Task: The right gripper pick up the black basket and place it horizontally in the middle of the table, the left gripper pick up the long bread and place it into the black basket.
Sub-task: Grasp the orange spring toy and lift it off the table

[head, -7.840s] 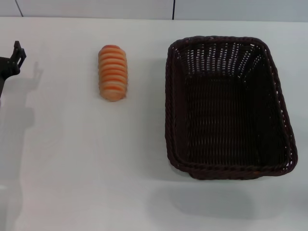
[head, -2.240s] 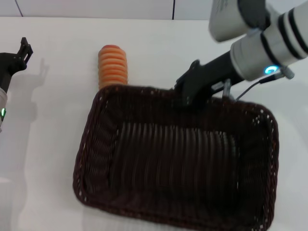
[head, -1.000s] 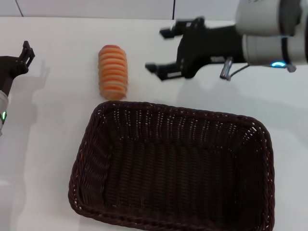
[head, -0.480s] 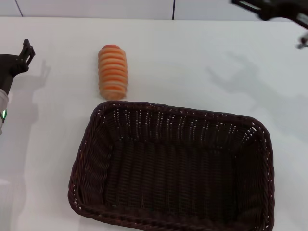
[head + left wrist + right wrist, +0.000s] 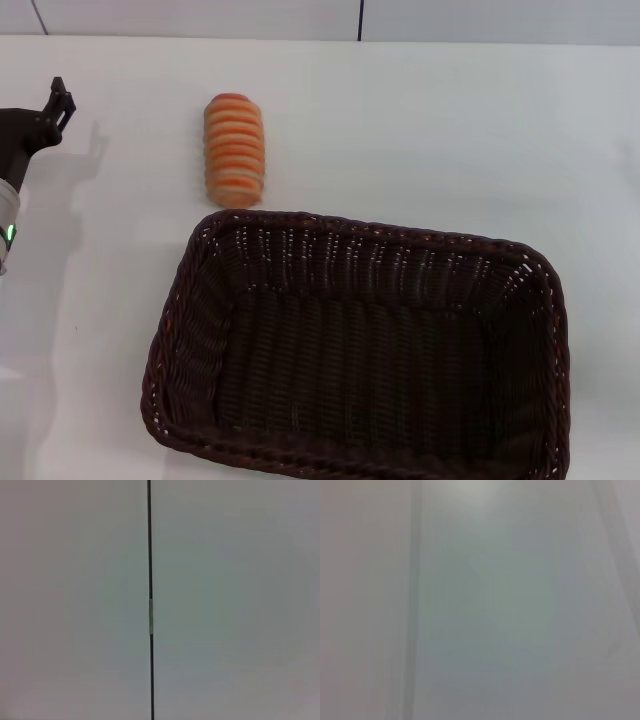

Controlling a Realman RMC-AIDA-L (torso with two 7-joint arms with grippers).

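The black basket lies on the white table, its long side across the view, at the middle front, with nothing inside. The long bread, striped orange and cream, lies just beyond the basket's far left corner, apart from it. My left gripper is at the far left edge of the head view, well to the left of the bread and holding nothing. My right gripper is out of view. Both wrist views show only pale blank surface.
A dark seam runs up the wall behind the table's far edge. The same kind of seam shows in the left wrist view. White tabletop stretches beyond and to the right of the basket.
My right gripper, open above the table beyond the basket a second ago, has drawn away up and to the right, out of view. The basket and bread stay put. My left gripper shifted only slightly.
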